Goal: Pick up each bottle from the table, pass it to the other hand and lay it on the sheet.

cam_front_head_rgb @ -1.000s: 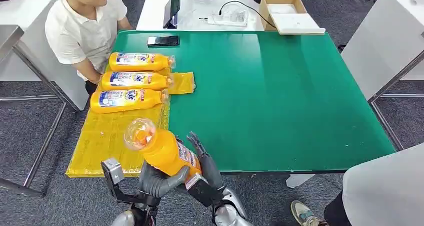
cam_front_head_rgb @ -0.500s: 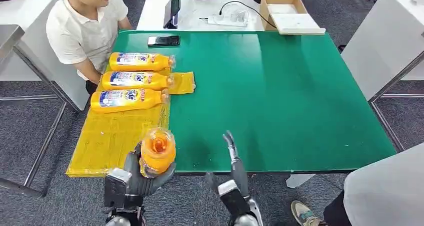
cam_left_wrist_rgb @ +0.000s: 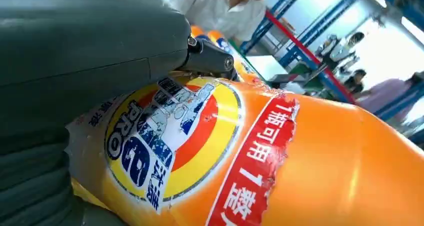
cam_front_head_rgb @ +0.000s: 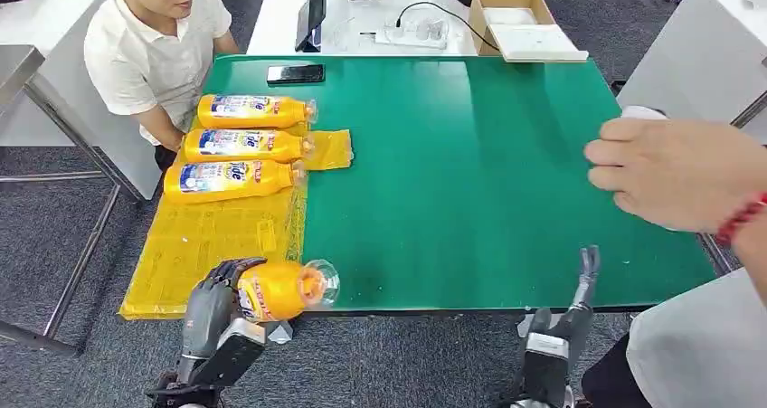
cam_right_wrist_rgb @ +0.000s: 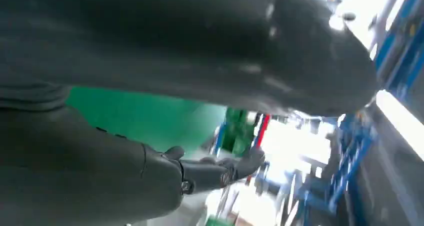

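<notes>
At the near left corner of the green table, the left hand is gripping an orange bottle, fingers wrapped round its body. The bottle is lying on its side, clear cap pointing toward the middle of the table, over the near edge of the yellow sheet; whether it is resting on the sheet or hanging just above it I cannot tell. The right hand is standing at the near right edge of the table with its fingers straight and apart, holding nothing.

Three bottles are already lying side by side on the far part of the sheet: the farthest bottle, the middle bottle and the nearest laid bottle, all with caps pointing right. Judging by this, the hand-over for the fourth bottle is done, and laying it down and letting go are what is left. No further bottle is waiting on the table, though a person's hand is reaching in from the right, perhaps bringing one.

In the left wrist view the bottle's label is showing a round yellow, red and blue badge with "PRO" along its rim, and a red band with white Chinese characters that seem to read "1瓶可用1整". The laid bottles' labels are carrying blue lettering that looks like "Tide".
</notes>
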`<state>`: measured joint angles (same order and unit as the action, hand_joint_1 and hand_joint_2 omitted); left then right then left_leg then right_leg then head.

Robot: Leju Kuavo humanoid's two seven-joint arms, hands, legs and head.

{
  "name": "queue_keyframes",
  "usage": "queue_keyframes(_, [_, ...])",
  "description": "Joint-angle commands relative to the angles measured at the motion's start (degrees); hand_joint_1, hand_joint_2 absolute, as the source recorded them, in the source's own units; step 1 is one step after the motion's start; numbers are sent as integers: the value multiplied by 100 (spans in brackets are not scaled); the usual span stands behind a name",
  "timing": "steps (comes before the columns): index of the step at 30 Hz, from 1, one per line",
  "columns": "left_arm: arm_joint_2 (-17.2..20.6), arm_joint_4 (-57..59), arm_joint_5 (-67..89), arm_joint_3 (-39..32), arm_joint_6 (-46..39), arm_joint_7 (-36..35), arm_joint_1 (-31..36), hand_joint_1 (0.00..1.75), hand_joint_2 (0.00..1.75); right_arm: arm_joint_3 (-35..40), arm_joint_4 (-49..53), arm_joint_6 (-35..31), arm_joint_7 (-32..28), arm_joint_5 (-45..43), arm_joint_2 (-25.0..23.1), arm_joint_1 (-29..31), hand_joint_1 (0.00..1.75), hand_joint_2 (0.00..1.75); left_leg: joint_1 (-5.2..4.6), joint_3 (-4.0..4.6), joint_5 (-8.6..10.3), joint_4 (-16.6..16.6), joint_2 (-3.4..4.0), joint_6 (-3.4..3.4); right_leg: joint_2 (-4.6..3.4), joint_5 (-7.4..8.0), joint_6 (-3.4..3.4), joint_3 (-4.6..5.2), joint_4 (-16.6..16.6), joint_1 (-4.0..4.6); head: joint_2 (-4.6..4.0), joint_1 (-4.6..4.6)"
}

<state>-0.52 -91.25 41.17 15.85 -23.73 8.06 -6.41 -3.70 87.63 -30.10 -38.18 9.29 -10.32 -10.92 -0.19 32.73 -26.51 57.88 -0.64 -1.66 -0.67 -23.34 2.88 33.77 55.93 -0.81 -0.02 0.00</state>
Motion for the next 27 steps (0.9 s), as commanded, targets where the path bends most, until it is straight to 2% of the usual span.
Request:
queue_keyframes(1, [-229,4675,995,78,415,-549,2895,175,175,39,-1024,486,-182,47,-302,570,0,0,2,-16,23,-20,-33,8,41,9,-10,-33,-17,3,2,2])
queue_keyframes(6, [-304,5122,921,17,397,-481,3132,175,175,184,-1159,419,-182,51,-292,648,0,0,5,-7,36,-12,-5,18,14,33,-18,-18,-11,5,2,0])
queue_keyframes(10, [-354,6778,762,-242,479,-820,4022,175,175,745,-1511,425,-182,-140,-199,871,0,0,9,-13,45,-15,-2,24,18,35,-17,-25,-12,9,0,-2])
queue_keyframes(12, [-311,7174,630,-431,568,-948,4232,175,175,923,-1565,452,-182,-269,-200,916,0,0,10,-8,48,-10,3,23,9,38,-18,-20,-6,9,2,-2])
queue_keyframes(16, [-289,7303,562,-520,634,-1012,4273,175,175,986,-1583,477,-182,-295,-175,910,0,0,9,-23,44,-13,27,26,-16,42,-20,-35,-4,8,0,-4])
queue_keyframes(20, [-193,7509,359,-732,1165,-1220,4336,175,175,1063,-1836,523,-182,-310,-110,1026,0,0,6,-35,42,-11,27,24,-11,41,-20,-37,10,5,2,0])
queue_keyframes(27, [-177,7515,358,-733,1186,-1211,4332,175,175,1063,-1849,528,-182,-312,-107,1025,0,0,4,-54,43,-17,43,39,-29,49,-34,-40,23,4,2,-2])
